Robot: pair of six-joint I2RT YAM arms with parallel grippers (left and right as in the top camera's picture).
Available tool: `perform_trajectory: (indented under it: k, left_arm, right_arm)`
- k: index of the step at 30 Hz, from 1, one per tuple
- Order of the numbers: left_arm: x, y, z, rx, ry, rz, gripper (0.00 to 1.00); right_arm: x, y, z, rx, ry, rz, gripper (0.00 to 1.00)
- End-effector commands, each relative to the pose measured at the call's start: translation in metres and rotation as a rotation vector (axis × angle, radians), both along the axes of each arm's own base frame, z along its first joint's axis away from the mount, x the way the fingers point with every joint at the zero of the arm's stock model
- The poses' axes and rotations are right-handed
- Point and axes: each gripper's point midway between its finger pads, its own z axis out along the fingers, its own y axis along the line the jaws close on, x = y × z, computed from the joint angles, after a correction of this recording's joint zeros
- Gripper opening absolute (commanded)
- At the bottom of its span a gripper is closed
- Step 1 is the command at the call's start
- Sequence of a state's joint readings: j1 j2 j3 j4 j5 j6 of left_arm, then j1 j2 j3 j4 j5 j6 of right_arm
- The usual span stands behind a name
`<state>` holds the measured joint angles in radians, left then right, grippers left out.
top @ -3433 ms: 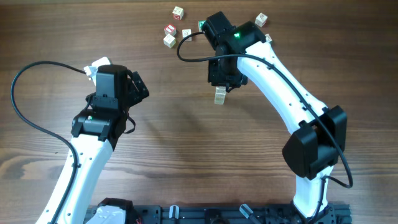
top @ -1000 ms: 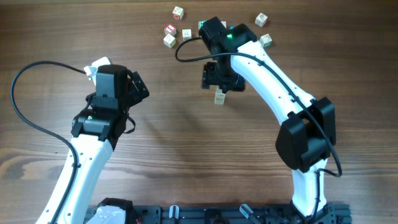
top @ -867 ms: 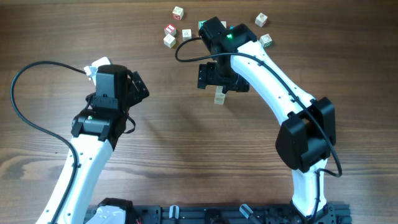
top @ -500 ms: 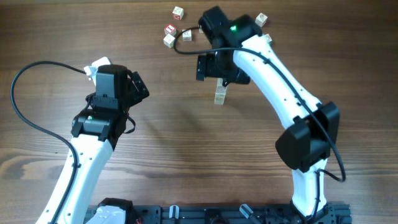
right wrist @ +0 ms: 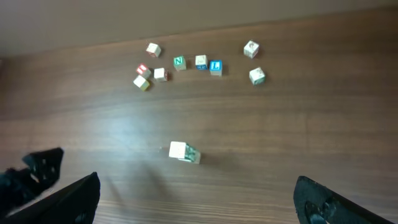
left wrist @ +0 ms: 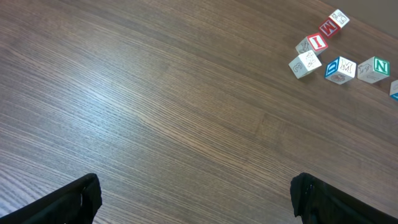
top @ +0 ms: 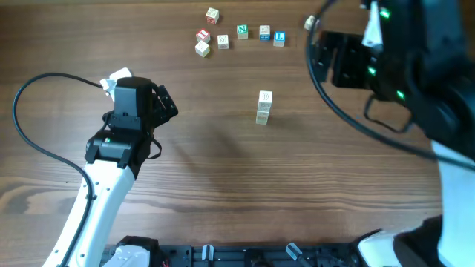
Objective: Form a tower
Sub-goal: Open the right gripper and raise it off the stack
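Both pincers stand wide with nothing between their tips. The left pincer hangs over bare wood on the left half of the worktop, its arm reaching in from the near edge. The right pincer is lifted high above the right side, so close to the overhead camera that it looks huge and blurred there. Farther in, about the middle of the worktop and a little toward the far edge, the tower stands alone. It is a narrow stack of pale letter cubes, well apart from both pincers; I cannot tell for certain how many cubes it has. Beyond it, loose cubes lie along the far edge. A cluster of four sits left of the tower's line, including a red-faced cube. Then comes a short row with a green N cube and a blue L cube. Two loose cubes lie nearer the far right corner.
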<state>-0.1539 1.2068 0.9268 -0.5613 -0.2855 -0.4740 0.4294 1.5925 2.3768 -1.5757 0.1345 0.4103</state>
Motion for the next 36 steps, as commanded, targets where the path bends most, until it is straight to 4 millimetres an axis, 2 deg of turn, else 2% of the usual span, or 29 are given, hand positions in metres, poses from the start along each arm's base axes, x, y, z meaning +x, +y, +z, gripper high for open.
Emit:
perform_trajectory:
  k: [1,3,7,9,12,15,18,22,27,29,32,36]
  left_arm:
    - [0.001,0.001,0.004,-0.012,-0.014,0.01,1.0]
    - [0.001,0.001,0.004,-0.012,-0.014,0.01,1.0]
    - [0.001,0.001,0.004,-0.012,-0.014,0.01,1.0]
    - [0.001,0.001,0.004,-0.012,-0.014,0.01,1.0]
    - [0.001,0.001,0.004,-0.012,-0.014,0.01,1.0]
    - [0.001,0.001,0.004,-0.012,-0.014,0.01,1.0]
    - [0.001,0.001,0.004,-0.012,-0.014,0.01,1.0]
    - [0.001,0.001,0.004,-0.012,-0.014,0.01,1.0]
    - [0.001,0.001,0.004,-0.012,-0.014,0.01,1.0]
    - [0.001,0.001,0.004,-0.012,-0.014,0.01,1.0]
    - [0.001,0.001,0.004,-0.012,-0.014,0.01,1.0]
    - [0.001,0.001,0.004,-0.012,-0.014,0.01,1.0]
  right_arm:
    - [-0.01,-0.025,0.009,-0.155,-0.053,0.006,1.0]
    - [-0.017,-0.049,0.024,-0.209,-0.114,-0.085,1.0]
    - [-0.048,-0.078,0.051,-0.187,-0.215,-0.19,1.0]
    - [-0.068,-0.095,0.057,-0.197,-0.252,-0.232,1.0]
    - [-0.078,-0.108,0.066,-0.162,-0.339,-0.262,1.0]
    - [-0.072,-0.1,0.069,-0.125,-0.427,-0.163,1.0]
    - [-0.063,-0.091,0.063,-0.102,-0.58,-0.05,1.0]
    - [-0.069,-0.096,0.035,-0.065,-0.768,-0.064,1.0]
    - [-0.097,-0.104,-0.033,-0.058,-0.914,-0.087,1.0]
    - [-0.105,-0.11,-0.055,-0.07,-0.984,-0.115,1.0]
    - [-0.105,-0.113,-0.077,-0.078,-1.042,-0.132,1.0]
    - [-0.099,-0.114,-0.108,-0.027,-1.001,-0.148,1.0]
